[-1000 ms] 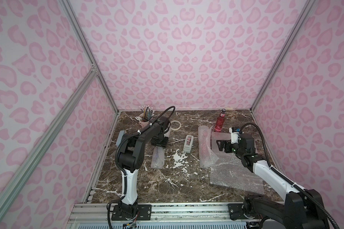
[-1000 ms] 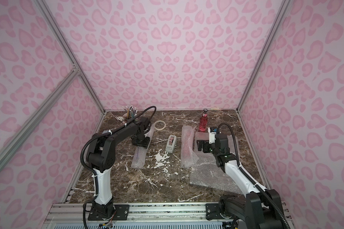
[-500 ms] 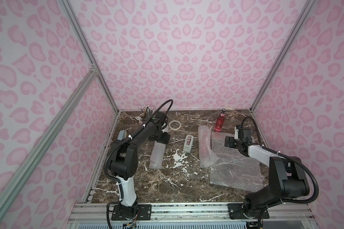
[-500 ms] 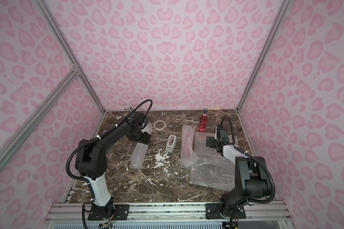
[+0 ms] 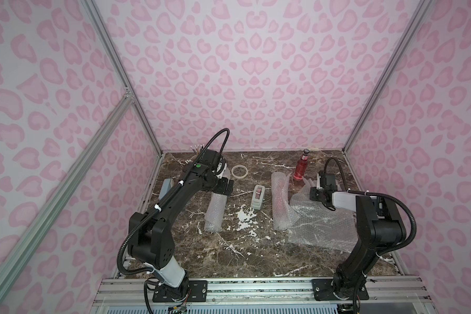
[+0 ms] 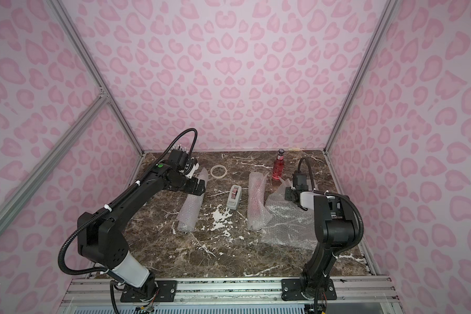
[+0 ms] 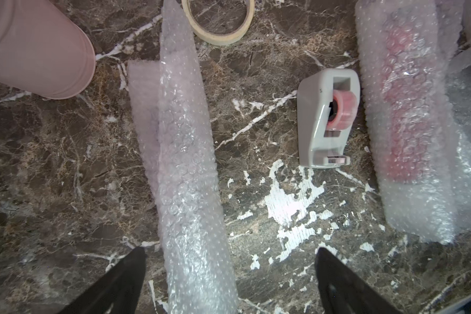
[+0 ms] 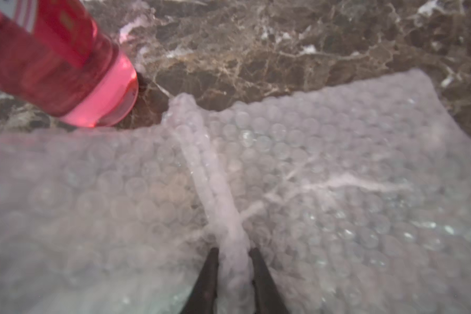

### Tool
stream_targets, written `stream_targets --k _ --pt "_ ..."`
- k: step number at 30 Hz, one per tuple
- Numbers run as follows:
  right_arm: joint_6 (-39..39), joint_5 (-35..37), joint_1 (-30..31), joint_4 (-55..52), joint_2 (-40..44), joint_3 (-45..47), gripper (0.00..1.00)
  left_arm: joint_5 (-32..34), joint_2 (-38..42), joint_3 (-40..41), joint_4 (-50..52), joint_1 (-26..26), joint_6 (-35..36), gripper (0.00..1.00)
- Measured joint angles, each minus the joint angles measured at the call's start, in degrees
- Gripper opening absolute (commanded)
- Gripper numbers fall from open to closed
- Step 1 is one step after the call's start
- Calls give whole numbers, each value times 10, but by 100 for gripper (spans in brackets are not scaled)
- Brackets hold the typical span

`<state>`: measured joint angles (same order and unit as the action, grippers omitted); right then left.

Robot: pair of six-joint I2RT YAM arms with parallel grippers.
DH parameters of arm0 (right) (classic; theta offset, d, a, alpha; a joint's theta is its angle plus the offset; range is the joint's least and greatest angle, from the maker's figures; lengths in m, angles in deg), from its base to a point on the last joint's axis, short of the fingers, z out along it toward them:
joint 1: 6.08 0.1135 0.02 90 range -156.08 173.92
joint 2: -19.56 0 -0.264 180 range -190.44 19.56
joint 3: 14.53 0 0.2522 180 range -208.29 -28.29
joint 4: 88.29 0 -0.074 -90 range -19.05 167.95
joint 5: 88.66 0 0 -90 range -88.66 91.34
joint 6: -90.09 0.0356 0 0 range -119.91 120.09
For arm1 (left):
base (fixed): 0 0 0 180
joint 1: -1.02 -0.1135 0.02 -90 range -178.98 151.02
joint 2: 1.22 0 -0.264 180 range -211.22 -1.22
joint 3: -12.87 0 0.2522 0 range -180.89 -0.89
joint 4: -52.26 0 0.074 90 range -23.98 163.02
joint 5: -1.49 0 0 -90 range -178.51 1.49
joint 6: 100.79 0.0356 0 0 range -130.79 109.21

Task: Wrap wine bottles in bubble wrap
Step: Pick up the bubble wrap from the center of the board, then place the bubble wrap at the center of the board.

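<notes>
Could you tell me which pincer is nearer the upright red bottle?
Right. The right pincer pinches bubble wrap beside the bottle; the left pincer hangs open over a distant roll.

Pink-spot walls [image 5: 256, 68] w/ marble tabletop [image 5: 256, 258]

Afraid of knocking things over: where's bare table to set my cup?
Widest bare marble: the front strip of the table, between the rail and the near ends of the clear roll and pink-filled roll. Crowded at the back: tape ring, tape dispenser, red bottle, flat sheet.
</notes>
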<state>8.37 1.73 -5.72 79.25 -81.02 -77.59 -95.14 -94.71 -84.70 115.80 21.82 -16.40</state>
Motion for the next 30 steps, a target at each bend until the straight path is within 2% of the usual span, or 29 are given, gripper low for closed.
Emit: stream_targets --k 2,5,8,12,15,18,21,23,25,30 --pt "2 -1 1 -20 38 21 1 -5 12 9 -4 0 0 98" --pt "8 -5 14 -41 121 49 0 -6 26 17 0 -1 0 98" --pt "11 -18 56 -55 228 77 0 -6 50 27 -2 -3 0 98" --pt "11 -32 153 -90 380 89 0 0 93 42 -2 -9 0 98" --pt "31 -22 255 -109 484 81 0 16 129 52 -1 -13 5 98" --pt "68 -21 370 -108 541 68 0 31 165 54 5 -23 11 98" --pt "118 17 489 -112 535 43 1 45 204 54 12 -41 11 98" --pt "141 44 574 -121 502 7 1 56 231 55 13 -52 11 98" --pt "178 76 633 -128 460 -33 1 69 260 56 14 -63 12 97" --pt "295 123 661 -107 387 -50 0 80 290 60 25 -89 22 97"
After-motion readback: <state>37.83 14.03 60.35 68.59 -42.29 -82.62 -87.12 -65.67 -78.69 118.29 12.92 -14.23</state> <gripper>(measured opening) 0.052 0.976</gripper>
